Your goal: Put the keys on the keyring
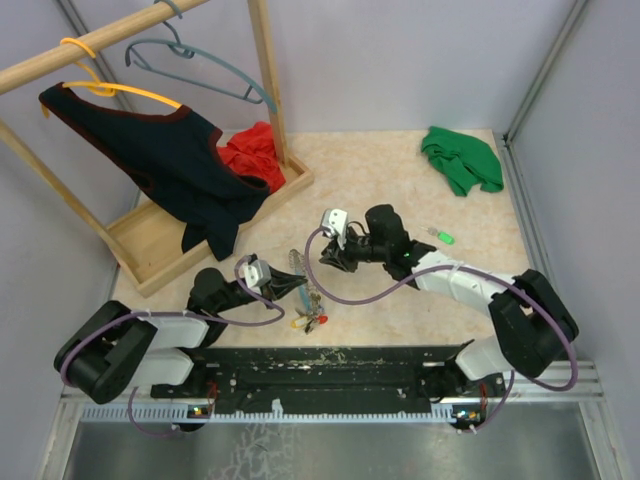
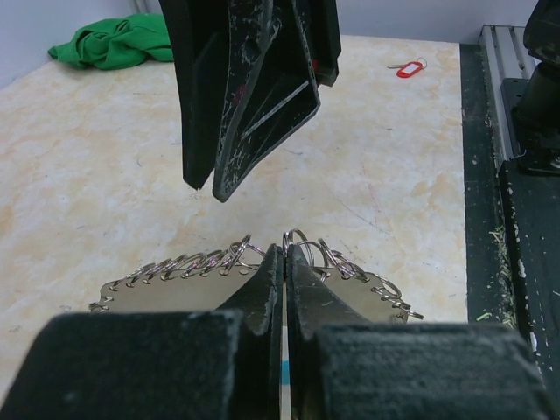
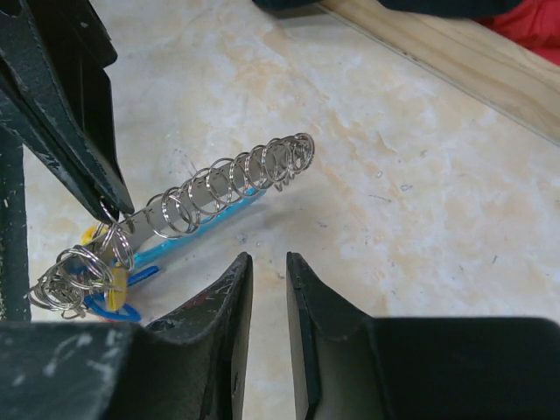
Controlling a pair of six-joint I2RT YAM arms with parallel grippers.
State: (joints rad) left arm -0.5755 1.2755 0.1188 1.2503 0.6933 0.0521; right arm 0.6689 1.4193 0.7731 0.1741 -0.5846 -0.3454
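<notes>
Clamping keyring [image 2: 175,293] at lower centre: left gripper [image 2: 284,254], jaws fully closed. Right gripper [image 3: 267,262] jaws narrowly parted, empty, near keyring. Green key [image 1: 445,237] centre right.

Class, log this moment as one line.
left pincer: shut on keyring | right pincer: open, empty | green key: on table
</notes>
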